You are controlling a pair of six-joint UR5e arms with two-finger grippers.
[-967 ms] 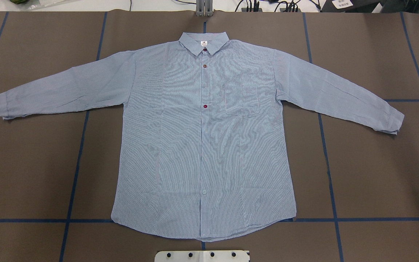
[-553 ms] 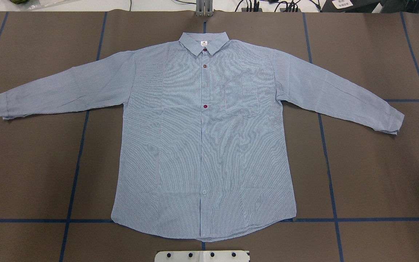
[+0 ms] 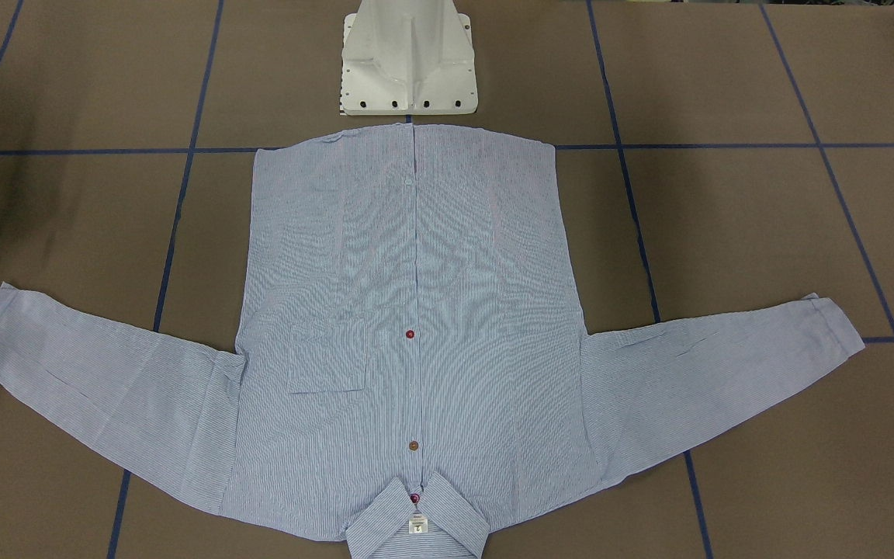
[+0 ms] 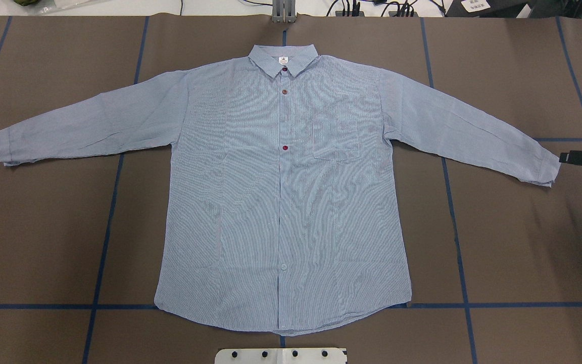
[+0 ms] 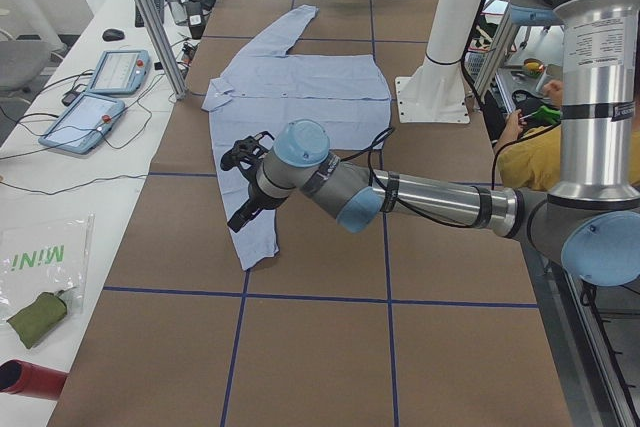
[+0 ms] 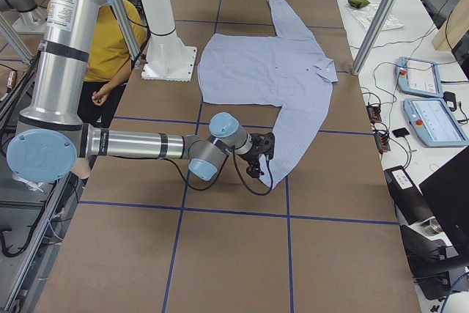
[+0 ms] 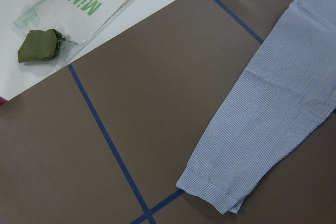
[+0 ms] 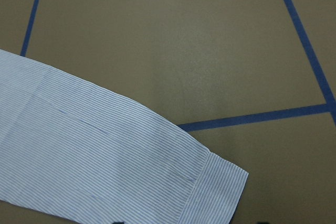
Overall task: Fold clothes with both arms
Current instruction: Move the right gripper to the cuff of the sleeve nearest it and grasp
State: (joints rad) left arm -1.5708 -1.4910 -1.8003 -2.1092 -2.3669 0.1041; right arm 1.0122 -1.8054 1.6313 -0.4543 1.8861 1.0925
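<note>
Nearest, just beyond the white base (image 4: 281, 355): the hem (image 4: 281, 327) of the shirt (image 4: 281, 212). Spread flat on the table (image 4: 523, 242), front up, buttoned, both sleeves stretched outward and well apart from the body. No fold made yet, by the look of it.

Further out, at the level of the cuffs: the two tools. Right tool (image 4: 569, 157) low over the table, just beside the right cuff (image 4: 548, 169), perhaps not touching it. Wide open, but impossible to tell from these views whether starting to close. Left tool (image 5: 238, 187) raised over the table near the left cuff (image 4: 2, 147). Seen only from the table's end, so impossible to tell its state.

Likely to handle as thin, light, soft cloth. No stiffness, so easy to sag and wrinkle when lifted, and easy to drag across the table. Neither fragile nor very slippery. Best to pinch at a doubled, firmer place: the cuffs first, for bringing the sleeves in over the chest, then the shoulders and the hem corners for the body folds. Better to come in low and flat and take a small bite, so as to catch both layers together.

Farthest: the chest pocket (image 4: 336, 141), then the collar (image 4: 283, 58) with its small white label (image 4: 283, 60). Probably stiffer there, so better left lying as the fixed end than used as a grip.
</note>
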